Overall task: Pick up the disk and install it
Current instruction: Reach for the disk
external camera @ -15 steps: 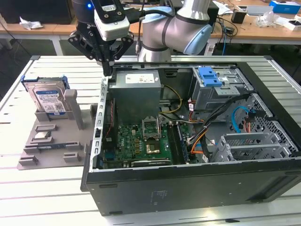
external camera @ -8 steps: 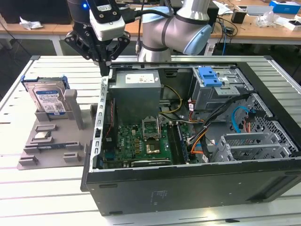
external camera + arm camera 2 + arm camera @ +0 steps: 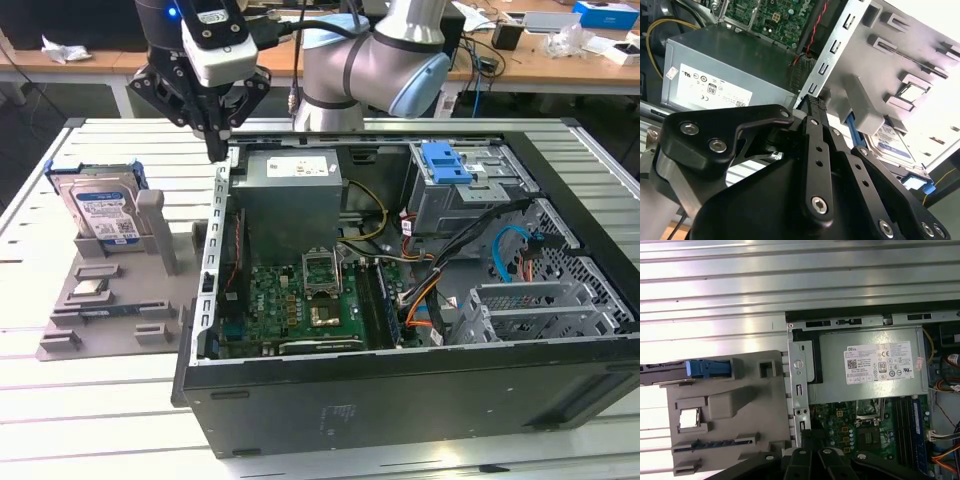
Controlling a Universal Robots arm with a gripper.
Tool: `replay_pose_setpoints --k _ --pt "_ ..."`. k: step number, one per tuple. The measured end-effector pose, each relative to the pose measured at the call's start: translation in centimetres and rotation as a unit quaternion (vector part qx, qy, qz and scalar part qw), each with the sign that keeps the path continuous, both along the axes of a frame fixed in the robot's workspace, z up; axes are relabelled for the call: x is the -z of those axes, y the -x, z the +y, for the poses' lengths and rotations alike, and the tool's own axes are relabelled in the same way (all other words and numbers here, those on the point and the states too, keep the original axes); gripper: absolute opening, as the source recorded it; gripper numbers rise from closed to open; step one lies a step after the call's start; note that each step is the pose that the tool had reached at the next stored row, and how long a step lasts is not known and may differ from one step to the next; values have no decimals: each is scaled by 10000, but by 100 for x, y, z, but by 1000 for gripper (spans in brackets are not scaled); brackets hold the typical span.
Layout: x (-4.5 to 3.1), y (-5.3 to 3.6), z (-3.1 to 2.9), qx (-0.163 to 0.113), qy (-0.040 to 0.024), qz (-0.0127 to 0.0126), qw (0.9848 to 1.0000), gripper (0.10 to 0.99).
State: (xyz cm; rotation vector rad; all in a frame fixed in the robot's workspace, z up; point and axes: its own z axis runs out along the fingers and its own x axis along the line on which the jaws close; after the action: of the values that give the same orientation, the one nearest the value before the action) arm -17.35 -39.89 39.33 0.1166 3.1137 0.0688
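The disk (image 3: 100, 212), a silver drive with a blue-and-white label in a blue bracket, stands on edge in the grey moulded stand (image 3: 110, 300) at the exterior view's left. In the second wrist view the disk (image 3: 896, 144) shows past the stand's post; in the first wrist view the disk (image 3: 704, 368) is seen edge-on by its blue bracket. My gripper (image 3: 215, 148) hangs above the case's left wall, to the right of the disk and apart from it. Its fingers point down, shut and holding nothing. The gripper (image 3: 812, 102) also shows in both wrist views (image 3: 810, 457).
The open computer case (image 3: 400, 400) lies on the slatted metal table (image 3: 100, 420). Inside are a grey power supply (image 3: 290, 185), the motherboard (image 3: 300, 300), cables, and a drive cage with a blue latch (image 3: 445, 162). The arm's base (image 3: 375, 70) stands behind the case.
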Motion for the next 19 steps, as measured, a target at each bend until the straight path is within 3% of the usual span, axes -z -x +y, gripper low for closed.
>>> replay_pose_setpoints --k 19 --pt "0 198 0 0 0 0 10000 106"
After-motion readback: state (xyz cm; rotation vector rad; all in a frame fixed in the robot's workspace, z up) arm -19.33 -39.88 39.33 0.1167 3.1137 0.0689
